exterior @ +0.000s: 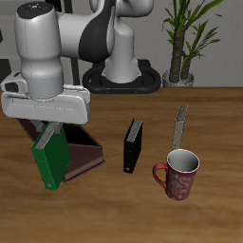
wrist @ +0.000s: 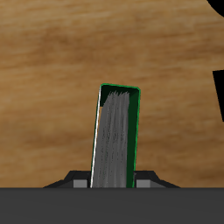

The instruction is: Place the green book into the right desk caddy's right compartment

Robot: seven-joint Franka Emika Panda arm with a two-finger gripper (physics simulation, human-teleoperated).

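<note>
My gripper (exterior: 49,133) is shut on the green book (exterior: 52,159), which hangs tilted above the table, nearer the front edge. In the wrist view the green book (wrist: 116,140) shows its pale page edges between my fingers (wrist: 79,182), with bare wood behind it. The right desk caddy (exterior: 84,158), dark brown, lies just behind and beside the book. The hand and the book cover most of it. Its right compartment is in view beside the book.
A black book (exterior: 133,144) stands upright mid-table. A red mug (exterior: 178,174) sits nearer the front edge, with a thin grey object (exterior: 180,121) behind it. A potted plant (exterior: 185,38) stands at the back by the robot's base (exterior: 119,66).
</note>
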